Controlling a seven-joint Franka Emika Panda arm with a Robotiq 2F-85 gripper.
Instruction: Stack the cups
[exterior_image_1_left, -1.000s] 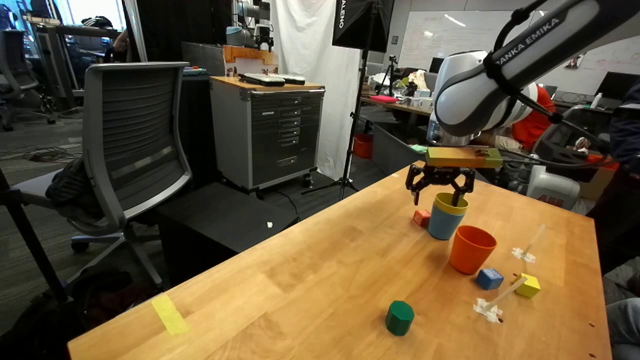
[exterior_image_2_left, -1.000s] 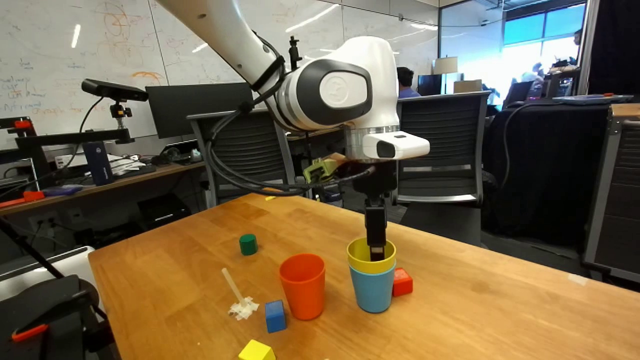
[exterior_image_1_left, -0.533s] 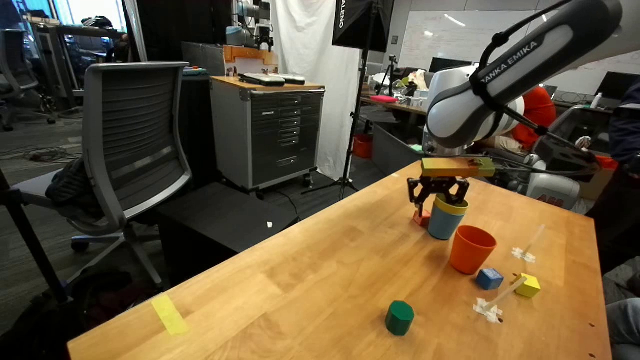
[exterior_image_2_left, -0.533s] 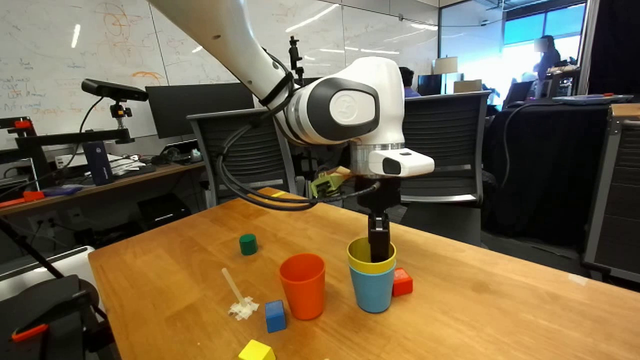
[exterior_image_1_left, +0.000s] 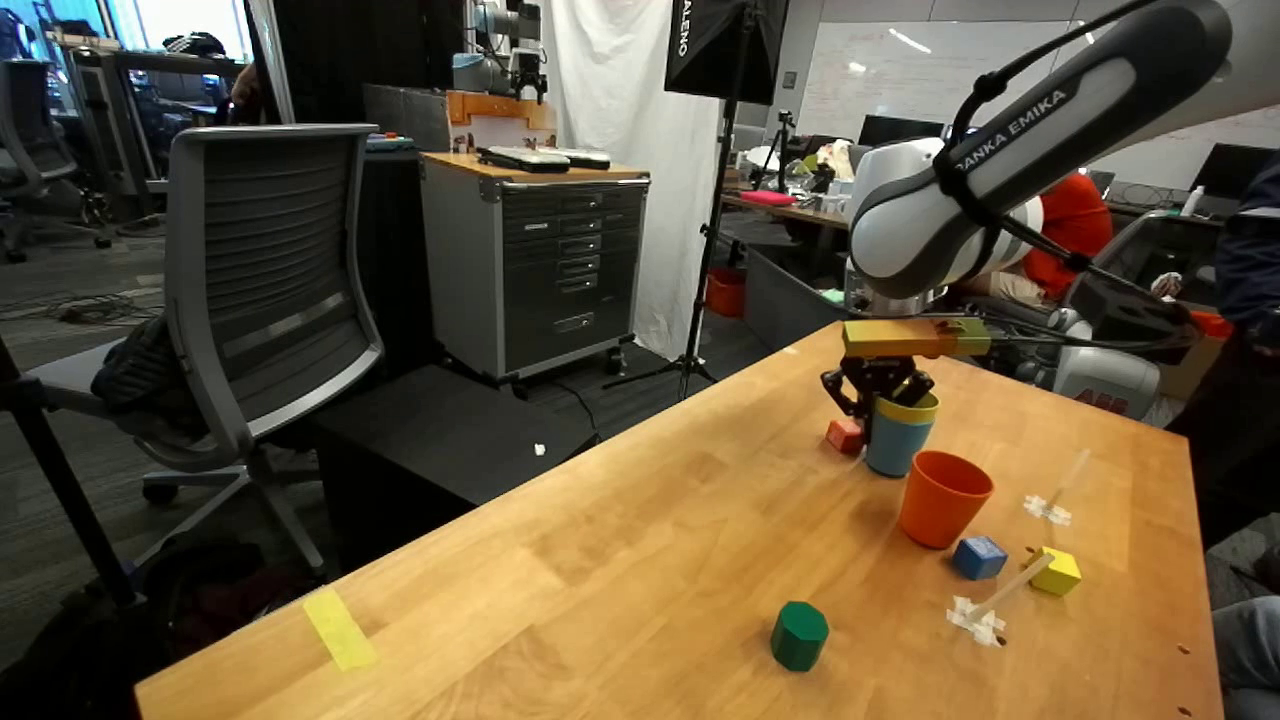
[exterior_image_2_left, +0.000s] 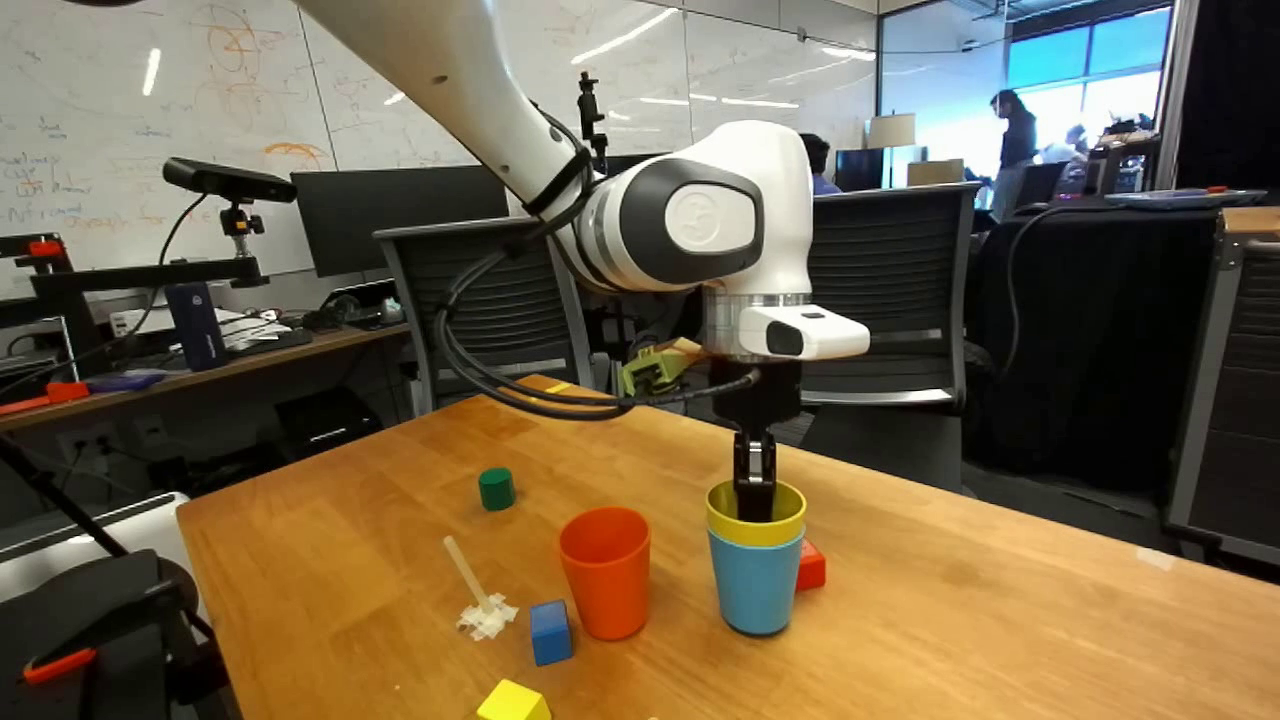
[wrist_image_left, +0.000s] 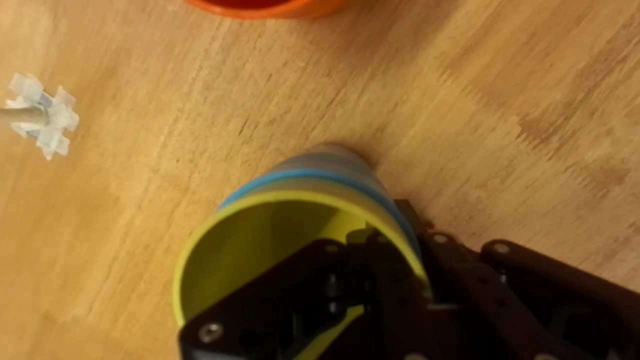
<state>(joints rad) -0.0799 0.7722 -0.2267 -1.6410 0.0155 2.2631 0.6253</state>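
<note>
A yellow cup (exterior_image_2_left: 755, 535) nests inside a blue cup (exterior_image_2_left: 756, 586) beneath the robot gripper (wrist_image_left: 386, 224), whose jaws are nearly closed, pinching the paired walls with one finger inside the yellow cup and one outside the blue. A red block (exterior_image_1_left: 844, 435) sits just beside the outer finger. An orange cup (exterior_image_2_left: 607, 582) stands near the gripper on a wooden table (exterior_image_1_left: 600, 560); farther out are a blue cube (exterior_image_1_left: 978, 558), a yellow cube (exterior_image_1_left: 1063, 575) and, well apart, a green block (exterior_image_1_left: 799, 637).

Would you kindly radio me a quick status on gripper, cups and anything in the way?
Gripper shut on yellow cup and blue cup, yellow nested inside. Orange cup standing apart, not yet stacked. Red block close by blue cup, contact unclear.
</note>
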